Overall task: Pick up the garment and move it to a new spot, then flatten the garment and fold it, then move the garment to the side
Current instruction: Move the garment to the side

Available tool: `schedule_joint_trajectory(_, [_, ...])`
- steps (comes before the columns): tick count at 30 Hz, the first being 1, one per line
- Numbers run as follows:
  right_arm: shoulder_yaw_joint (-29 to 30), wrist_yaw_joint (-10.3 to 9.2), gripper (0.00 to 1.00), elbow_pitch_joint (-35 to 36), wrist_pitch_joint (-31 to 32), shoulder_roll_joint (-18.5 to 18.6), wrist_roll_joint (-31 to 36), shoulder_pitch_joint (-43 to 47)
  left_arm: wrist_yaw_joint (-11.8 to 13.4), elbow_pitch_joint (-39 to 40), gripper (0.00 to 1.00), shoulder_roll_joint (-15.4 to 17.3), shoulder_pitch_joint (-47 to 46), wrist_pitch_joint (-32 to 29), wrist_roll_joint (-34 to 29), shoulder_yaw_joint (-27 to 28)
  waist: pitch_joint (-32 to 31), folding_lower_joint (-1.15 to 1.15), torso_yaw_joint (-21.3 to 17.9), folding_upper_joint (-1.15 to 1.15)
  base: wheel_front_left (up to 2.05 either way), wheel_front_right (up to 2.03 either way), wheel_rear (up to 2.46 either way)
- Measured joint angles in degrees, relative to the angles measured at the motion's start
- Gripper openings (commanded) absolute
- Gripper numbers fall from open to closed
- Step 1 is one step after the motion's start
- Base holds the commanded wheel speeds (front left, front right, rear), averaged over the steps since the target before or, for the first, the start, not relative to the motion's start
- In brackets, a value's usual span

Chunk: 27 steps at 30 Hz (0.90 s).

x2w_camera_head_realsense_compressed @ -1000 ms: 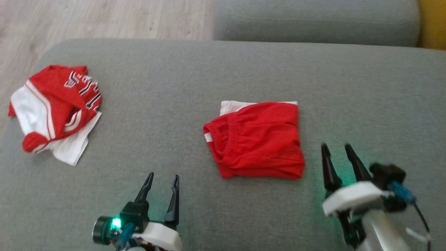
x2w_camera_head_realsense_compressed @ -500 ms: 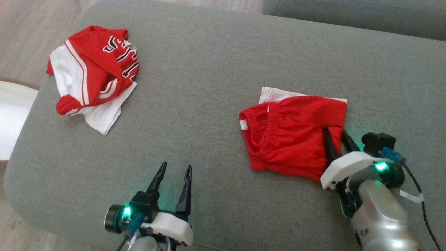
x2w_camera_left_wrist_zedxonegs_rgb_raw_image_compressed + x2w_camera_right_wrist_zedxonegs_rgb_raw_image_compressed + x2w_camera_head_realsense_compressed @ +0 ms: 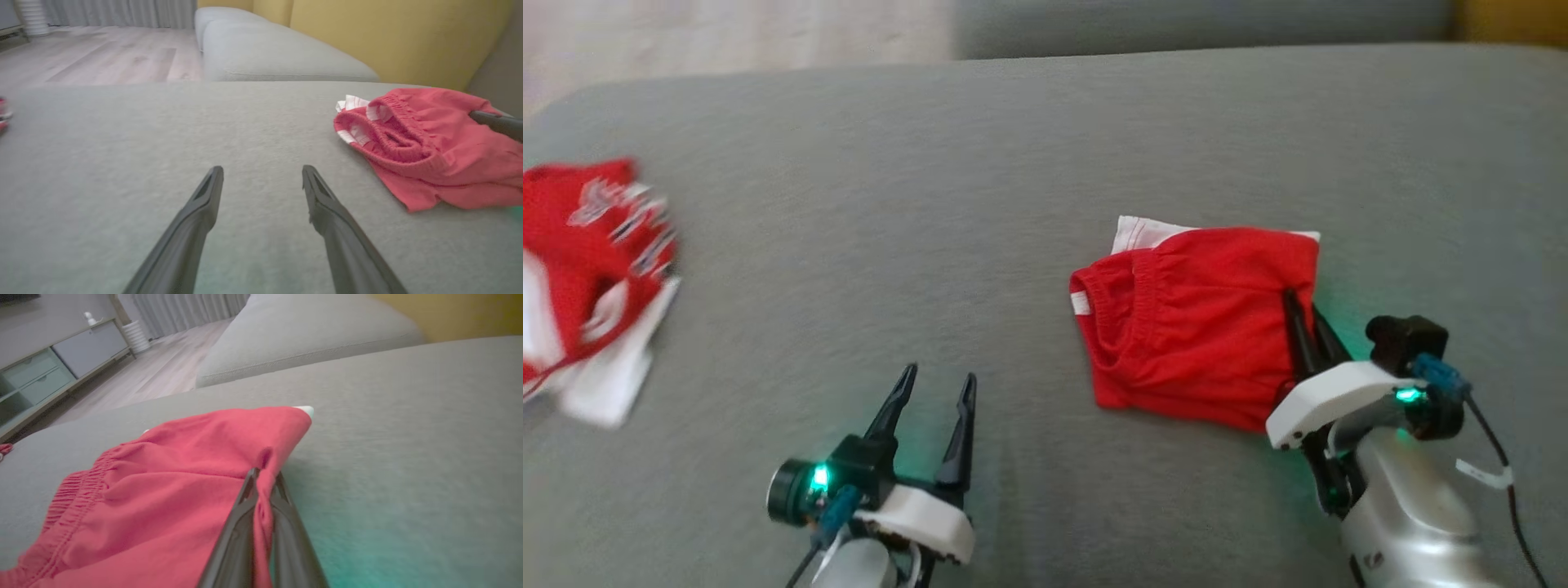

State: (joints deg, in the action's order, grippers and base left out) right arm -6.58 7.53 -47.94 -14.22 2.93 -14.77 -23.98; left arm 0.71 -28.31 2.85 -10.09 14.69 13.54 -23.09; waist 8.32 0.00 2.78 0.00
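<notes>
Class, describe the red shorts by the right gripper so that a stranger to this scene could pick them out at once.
On the wide grey cushion, look right of centre, where the right gripper has its jaws shut on cloth. That cloth is the garment: folded plain red shorts with a gathered waistband. Unlike the crumpled red-and-white heap at far left, it bears no printed markings.
</notes>
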Motion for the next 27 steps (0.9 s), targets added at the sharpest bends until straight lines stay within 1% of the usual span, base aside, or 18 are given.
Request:
schedule_joint_trajectory(6, [-3.85,0.0,0.0,3.04,0.0,-0.01,-2.52,2.94,-0.54,0.99,1.0,0.0,-2.58,0.0,0.03,-1.92,-0.26,0.0,-10.77,0.0,0.0,0.0,0.0])
schedule_joint_trajectory(11, [-5.49,0.0,0.0,4.86,0.0,0.01,-4.1,4.46,-0.73,0.87,1.0,-0.03,-2.86,0.0,0.01,-3.55,-0.22,0.0,-19.32,0.0,0.0,0.0,0.0])
schedule_joint_trajectory(14, [-5.6,0.0,0.0,5.56,0.0,-0.01,-5.0,4.92,-0.71,0.68,1.0,-0.02,-2.87,0.0,0.01,-4.36,-0.02,0.0,-23.42,0.0,0.0,0.0,0.0])
schedule_joint_trajectory(16, [-4.82,0.0,0.0,6.26,0.0,-0.01,-4.82,4.88,-0.7,0.64,1.0,-0.02,-2.92,0.0,0.01,-4.69,0.25,0.0,-25.44,0.0,0.0,0.0,0.0])
schedule_joint_trajectory(19, [-3.31,0.0,0.0,6.3,-0.01,0.02,-2.96,4.6,-0.7,0.47,1.0,-0.07,-3.09,0.0,0.0,-5.12,1.22,0.0,-26.85,0.0,0.0,0.0,0.0])
schedule_joint_trajectory(23, [-0.59,0.0,0.0,4.21,-0.01,0.02,2.01,1.39,-0.71,-0.67,1.0,0.03,-3.74,0.0,-0.56,-6.03,2.47,0.0,-25.87,0.0,0.0,0.0,0.0])
schedule_joint_trajectory(24, [-0.08,0.0,0.0,3.01,0.01,0.9,4.3,-1.9,-0.7,-0.78,1.0,0.0,-3.81,0.0,-0.6,-6.43,2.91,0.0,-24.79,0.0,0.0,0.0,0.0])
schedule_joint_trajectory(26, [0.35,0.0,0.0,1.71,0.15,2.78,6.25,-5.48,-0.7,-1.09,1.0,0.01,-3.82,0.0,-1.0,-6.56,3.41,0.01,-23.53,0.0,0.0,0.0,0.0])
schedule_joint_trajectory(27, [1.07,0.0,0.0,0.32,0.73,5.21,7.71,-9.1,-0.7,-1.25,1.0,0.04,-3.91,0.0,-1.6,-6.56,3.99,0.0,-22.11,0.0,0.0,0.0,0.0])
